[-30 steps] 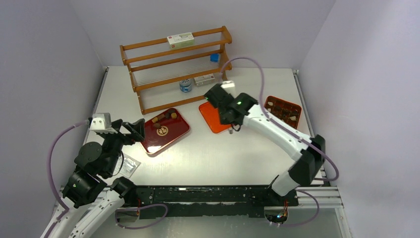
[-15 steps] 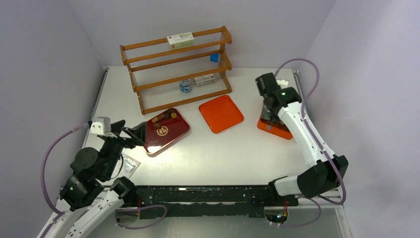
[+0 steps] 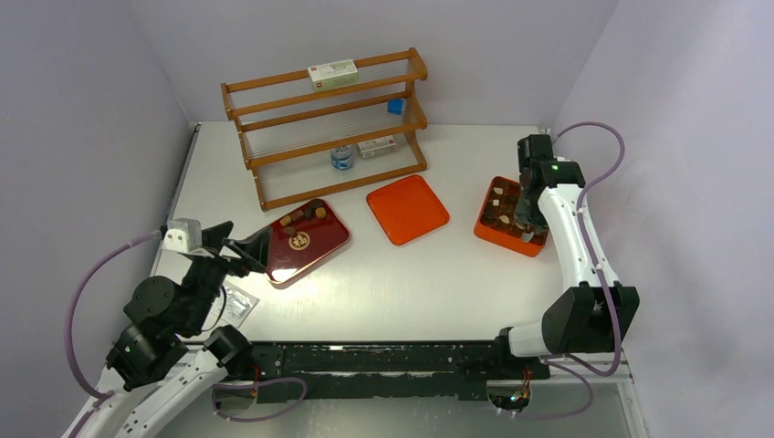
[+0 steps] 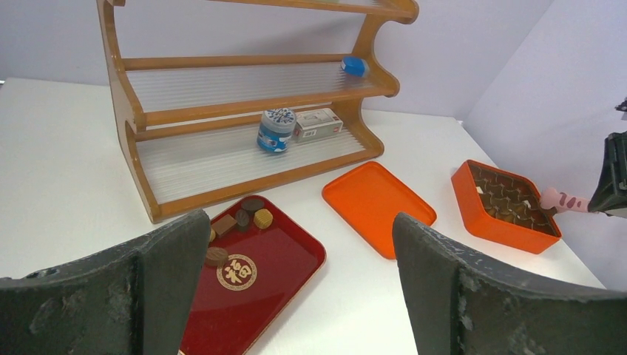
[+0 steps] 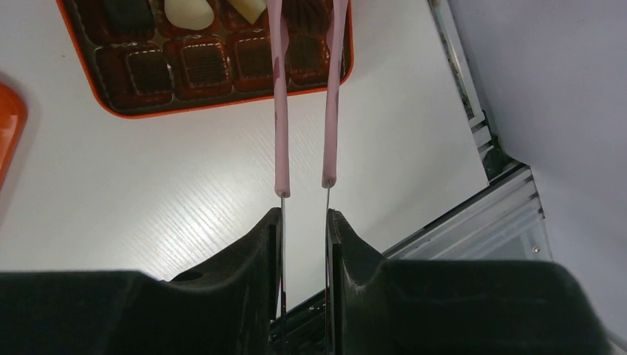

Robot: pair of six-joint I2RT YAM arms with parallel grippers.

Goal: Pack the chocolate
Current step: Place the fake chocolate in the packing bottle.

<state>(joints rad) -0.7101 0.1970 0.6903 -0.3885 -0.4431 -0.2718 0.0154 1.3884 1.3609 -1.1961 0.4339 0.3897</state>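
R claw is pinched narrow on the wire handles of the pink plastic tongs. The tong arms reach over the orange square box w/ brown compartments at the table's right edge. Tips run off frame, so I can't tell if they grip anything. Cream & dark chocolate pieces sit in box cells. More brown chocolate pieces lie in the far corner of the dark red glossy tray w/ gold emblem, left of centre. L claw hangs spread wide, empty, near that tray.
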